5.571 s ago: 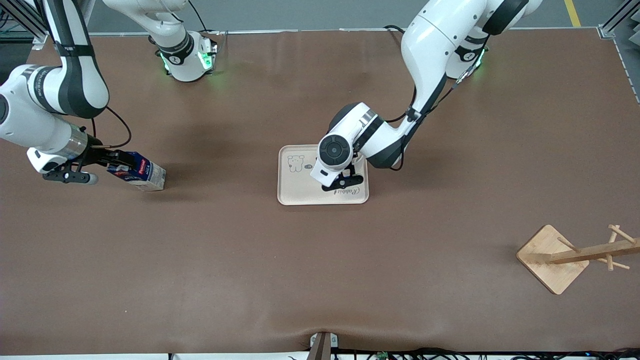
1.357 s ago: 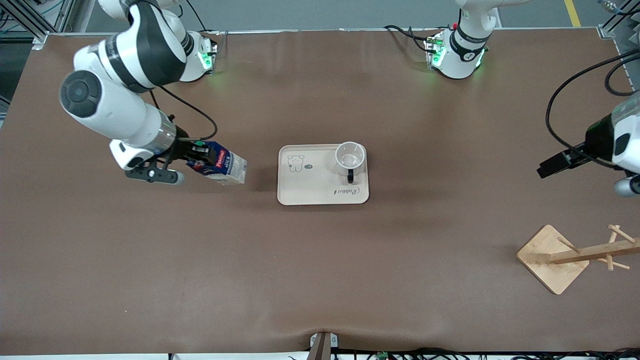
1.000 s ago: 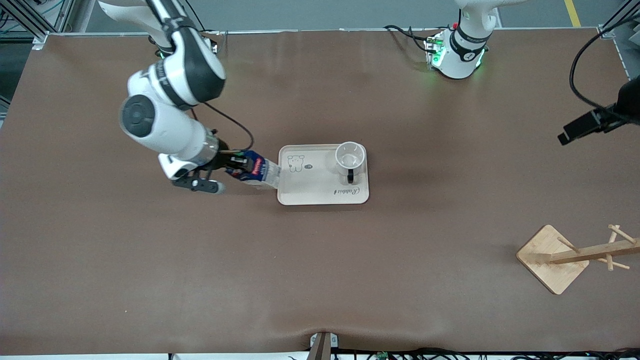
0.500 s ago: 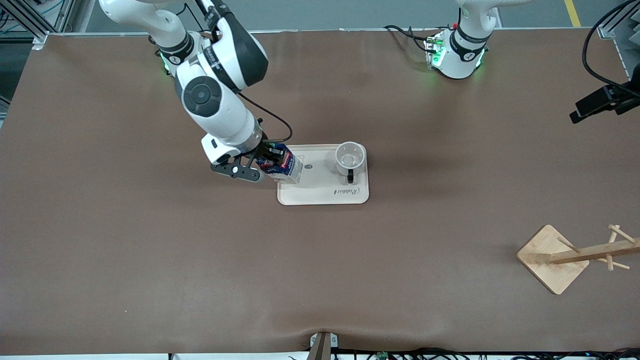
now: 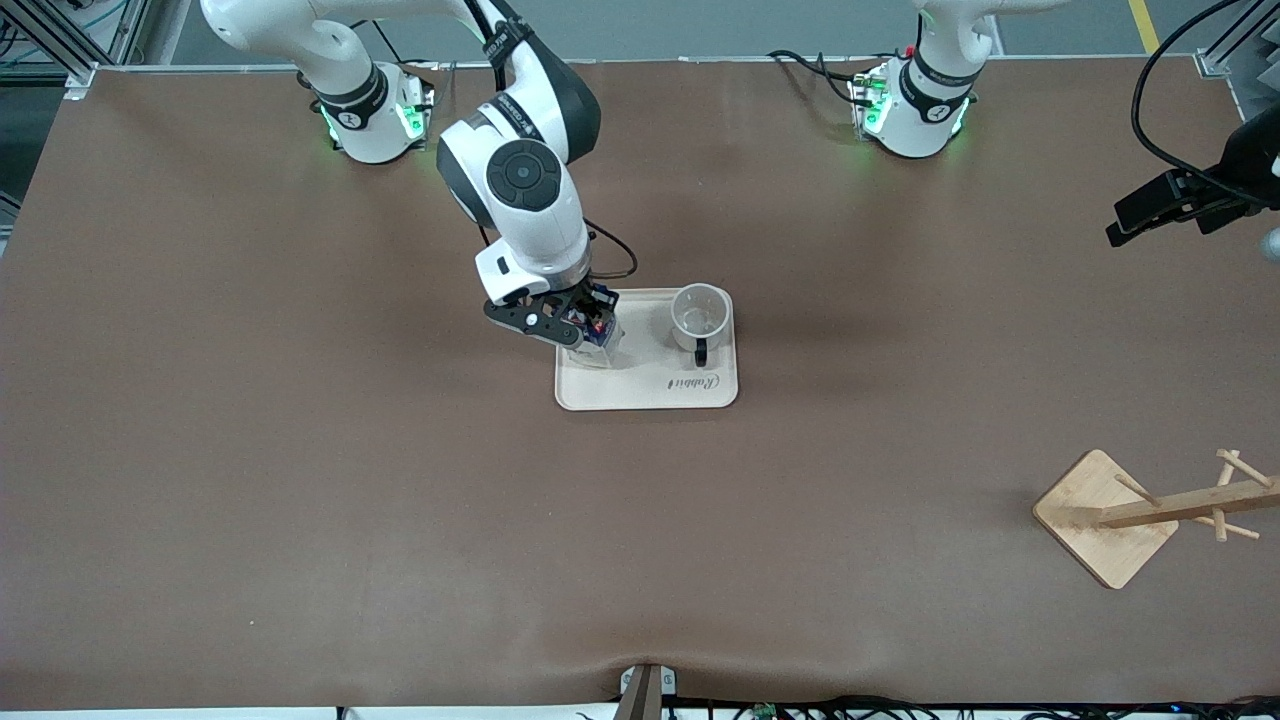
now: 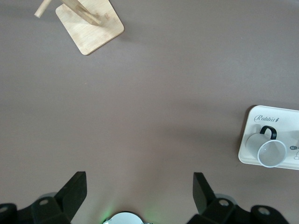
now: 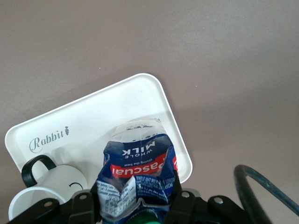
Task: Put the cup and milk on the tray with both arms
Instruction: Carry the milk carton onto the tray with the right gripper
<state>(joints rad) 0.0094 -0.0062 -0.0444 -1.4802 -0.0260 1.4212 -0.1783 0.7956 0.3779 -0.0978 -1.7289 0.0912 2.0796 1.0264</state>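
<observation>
A brown mat covers the bench [image 5: 300,500] from edge to edge, with grey floor showing past the end where the two green-lit arm bases stand. A wooden peg stand [image 5: 1105,517] with a square base sits toward the left arm's end of the bench, nearer to the front camera than the tray.

The tray [image 5: 620,385] lies near the middle of the bench. The cup [image 5: 699,312] stands upright on it, at the tray's end toward the left arm, its black handle pointing toward the front camera.

The right end effector [image 5: 572,327] is clenched on the milk [image 7: 140,163], gripping it near the cap; the carton is over the tray's end toward the right arm, beside the cup and apart from it. Whether its pale base already touches the tray is hard to tell.

The left end effector [image 6: 140,193] is released, jaws spread wide and holding nothing, raised over bare mat at the left arm's end of the bench, where that arm waits.

Half a second ago the milk hung tilted over the tray's edge; now it is farther in over the tray and nearer to upright. The cup, tray and peg stand have not moved.
</observation>
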